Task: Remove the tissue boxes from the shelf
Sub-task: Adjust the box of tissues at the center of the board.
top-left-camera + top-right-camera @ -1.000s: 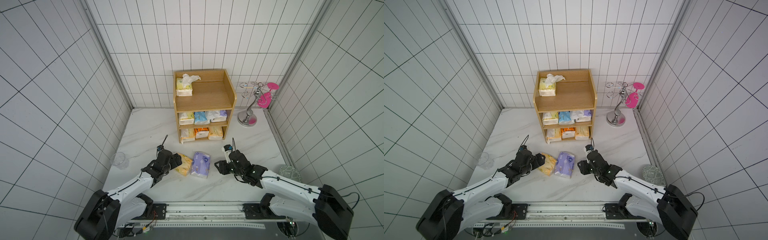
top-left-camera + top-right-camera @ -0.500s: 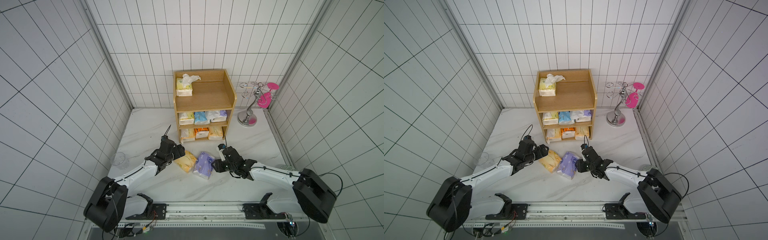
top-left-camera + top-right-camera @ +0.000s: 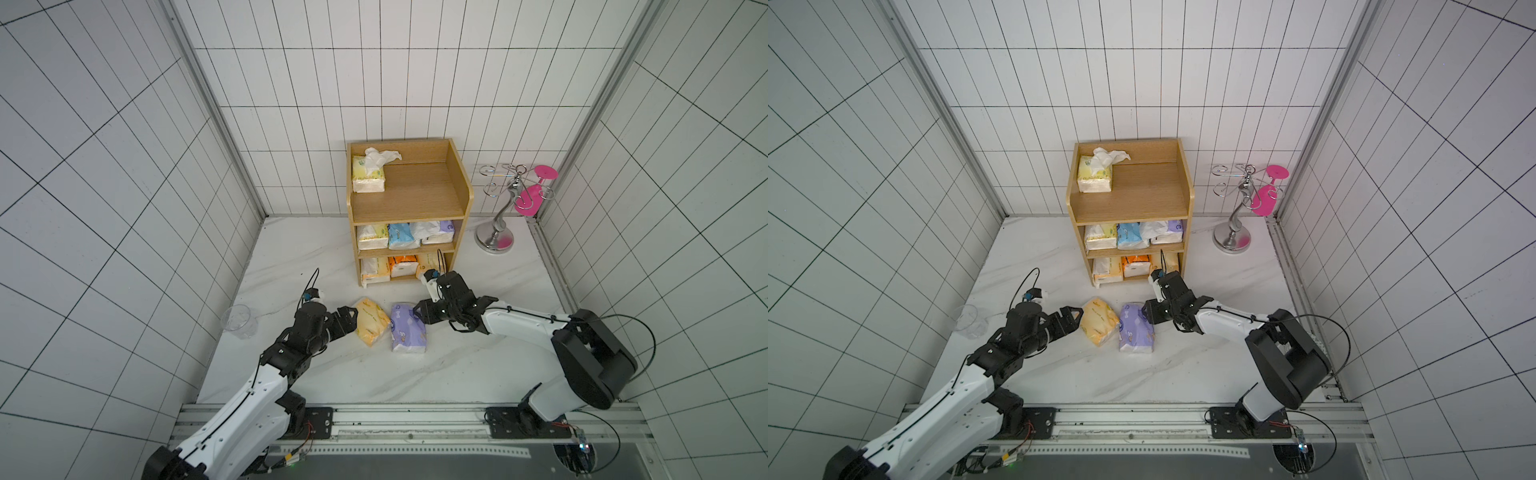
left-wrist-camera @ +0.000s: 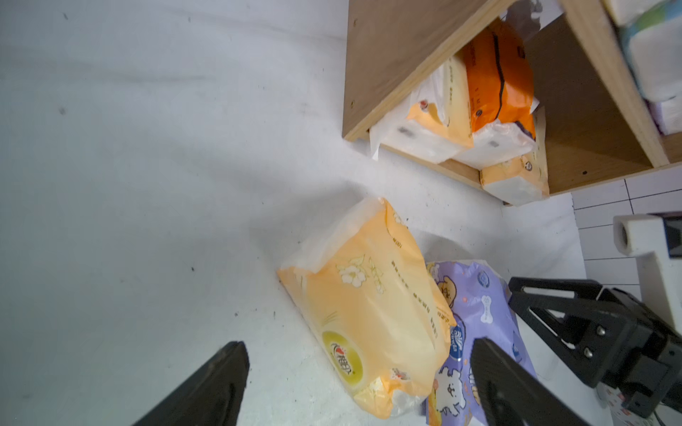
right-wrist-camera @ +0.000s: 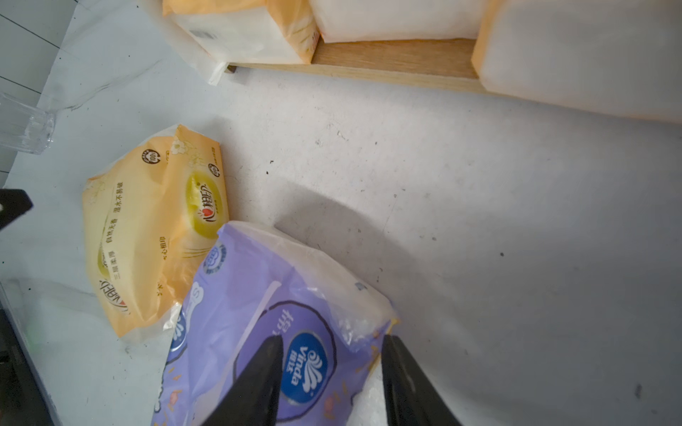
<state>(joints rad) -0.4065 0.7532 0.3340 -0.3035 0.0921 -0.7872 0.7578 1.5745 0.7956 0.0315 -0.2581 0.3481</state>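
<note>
The light-wood shelf (image 3: 409, 195) holds a pale yellow tissue box (image 3: 366, 176) on its top tier, three packs on the middle tier and three on the bottom, among them a bright orange one (image 3: 403, 265). On the marble in front lie a peach-orange pack (image 3: 371, 326) (image 4: 369, 302) and a purple pack (image 3: 408, 334) (image 5: 236, 295), touching. My left gripper (image 3: 348, 321) (image 4: 358, 345) stands open, straddling the peach pack's near end without gripping it. My right gripper (image 3: 419, 318) (image 5: 332, 339) is part open around the purple pack's end nearest the shelf.
A clear plastic cup (image 3: 240, 321) stands at the left near the wall. A silver stand with a pink glass (image 3: 511, 203) is right of the shelf. Tiled walls close three sides, and a metal rail (image 3: 395, 428) runs along the front.
My right gripper has slid left, closer over the purple pack's end, with its arm swung round. My left gripper went toward the shelf and came back beside the peach pack, still open.
</note>
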